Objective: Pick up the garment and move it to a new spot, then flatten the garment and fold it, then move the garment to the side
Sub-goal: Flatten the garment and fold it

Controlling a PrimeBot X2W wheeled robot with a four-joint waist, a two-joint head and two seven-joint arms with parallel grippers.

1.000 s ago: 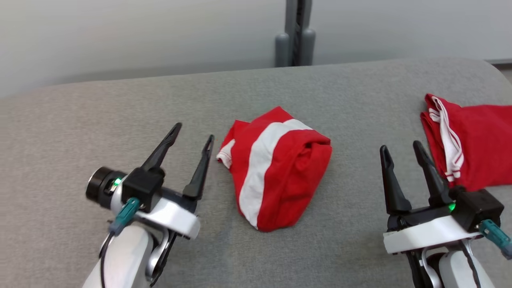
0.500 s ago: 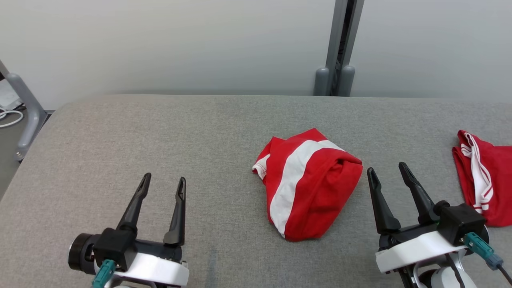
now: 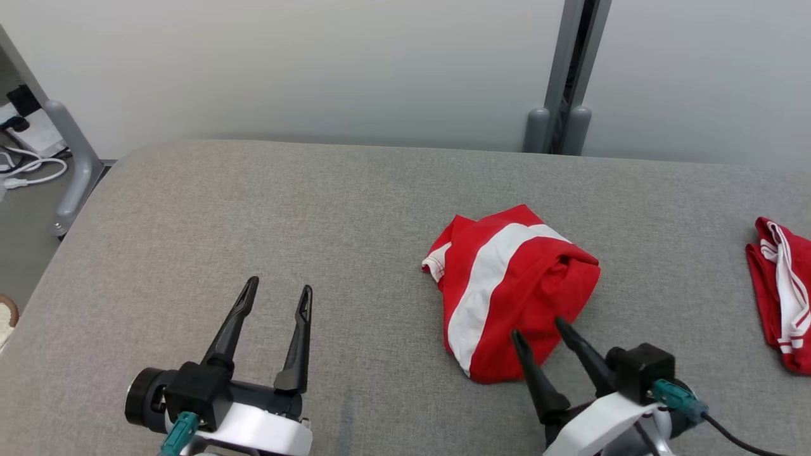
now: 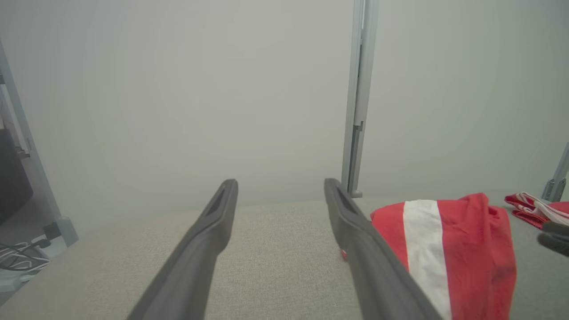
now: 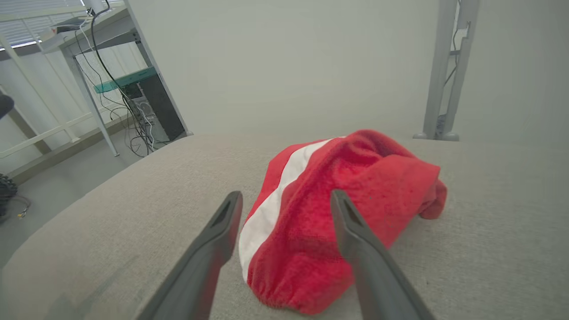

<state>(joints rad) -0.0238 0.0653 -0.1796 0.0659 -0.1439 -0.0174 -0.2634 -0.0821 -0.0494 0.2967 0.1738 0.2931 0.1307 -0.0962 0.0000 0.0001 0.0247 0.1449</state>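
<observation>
Garment (image 3: 513, 291), red with one white stripe, bunched: I log it lying right of centre on the grey padded table (image 3: 253, 202). Right gripper (image 3: 538, 327): jaws spread wide, holding nothing, tips at the garment's near edge; I cannot tell whether they touch it. Left gripper (image 3: 280, 284): jaws spread wide, holding nothing, well apart from it. Second red garment (image 3: 782, 297): at the far right.

Bare surface (image 3: 253, 209) left of garment (image 3: 538, 278)

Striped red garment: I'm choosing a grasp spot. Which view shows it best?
The head view: the garment shows almost whole from above, outline and stripe clear. The right wrist view shows its near end close up; the left wrist view has a finger covering its edge.
</observation>
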